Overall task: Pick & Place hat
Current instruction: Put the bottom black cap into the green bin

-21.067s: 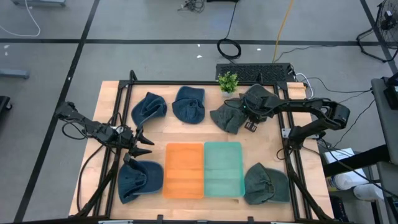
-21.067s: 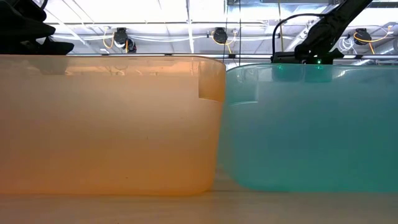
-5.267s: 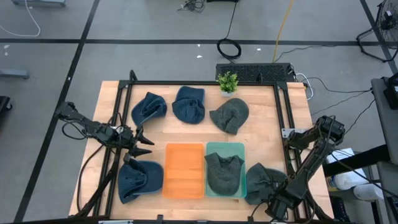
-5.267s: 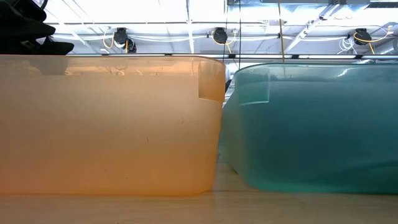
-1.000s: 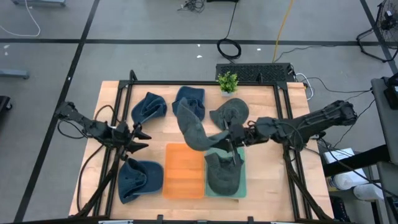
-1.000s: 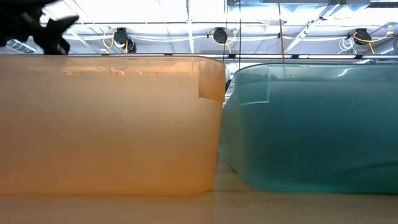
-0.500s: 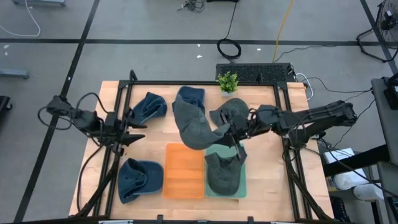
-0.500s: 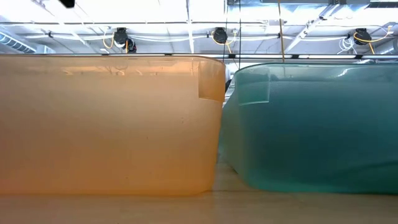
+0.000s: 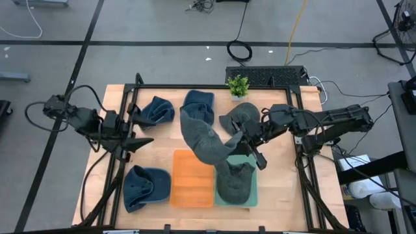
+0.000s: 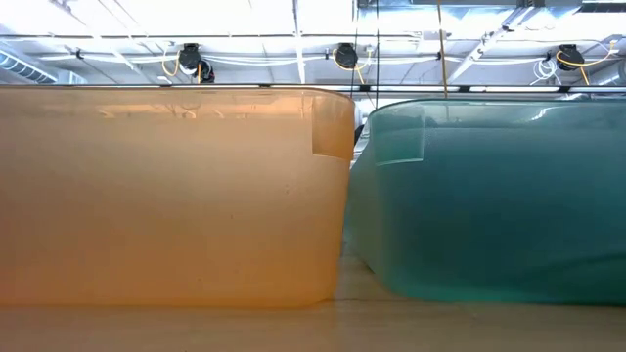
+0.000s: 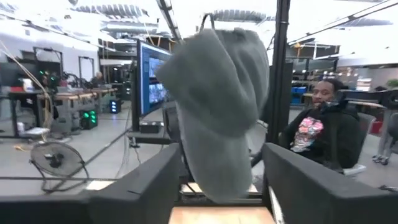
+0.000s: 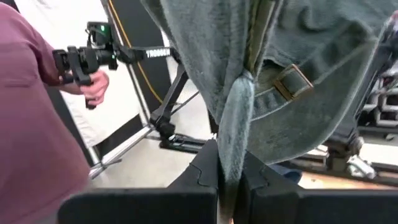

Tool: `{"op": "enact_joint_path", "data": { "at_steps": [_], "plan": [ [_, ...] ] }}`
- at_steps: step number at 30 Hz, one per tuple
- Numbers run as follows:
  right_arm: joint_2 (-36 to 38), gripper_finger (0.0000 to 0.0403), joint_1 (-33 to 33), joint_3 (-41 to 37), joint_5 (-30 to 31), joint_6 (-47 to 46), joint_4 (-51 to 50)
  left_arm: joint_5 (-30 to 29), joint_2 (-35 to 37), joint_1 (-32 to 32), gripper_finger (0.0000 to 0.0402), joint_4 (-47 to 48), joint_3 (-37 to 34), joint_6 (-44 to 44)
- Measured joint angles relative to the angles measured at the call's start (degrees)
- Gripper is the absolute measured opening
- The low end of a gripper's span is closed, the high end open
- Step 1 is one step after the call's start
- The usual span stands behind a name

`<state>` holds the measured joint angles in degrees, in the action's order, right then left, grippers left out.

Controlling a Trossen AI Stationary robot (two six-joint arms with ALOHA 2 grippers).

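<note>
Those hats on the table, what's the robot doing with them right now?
The right gripper is shut on a grey hat, holding it up over the orange bin and the teal bin, which already has a grey hat in it. The left gripper is moving up at the table's left side, jaws open. Three blue hats and another grey one lie on the table.

2 slim black jointed arms trailing black cables; each end effector has 2 dark, blocky fingers (image 11: 140,186).

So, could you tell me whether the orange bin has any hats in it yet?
Empty. The orange bin shows a bare floor from above; the grey hat hangs over it from the right gripper.
</note>
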<state>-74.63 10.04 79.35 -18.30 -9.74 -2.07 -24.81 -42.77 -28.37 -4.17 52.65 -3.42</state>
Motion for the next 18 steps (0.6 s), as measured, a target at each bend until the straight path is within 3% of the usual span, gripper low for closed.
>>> {"op": "enact_joint_path", "data": {
  "at_steps": [9, 18],
  "plan": [
    [-0.02, 0.0000, 0.04, 0.00, -3.24, -3.76, -3.32, 2.39, -12.71, 4.34, 0.0347, 12.16, 18.69, -4.23],
    [-0.04, 0.0000, 0.67, -0.02, -4.55, -6.14, -4.25, 11.65, -24.00, 9.77, 0.0348, 24.13, 35.97, -1.55]
  ]
}}
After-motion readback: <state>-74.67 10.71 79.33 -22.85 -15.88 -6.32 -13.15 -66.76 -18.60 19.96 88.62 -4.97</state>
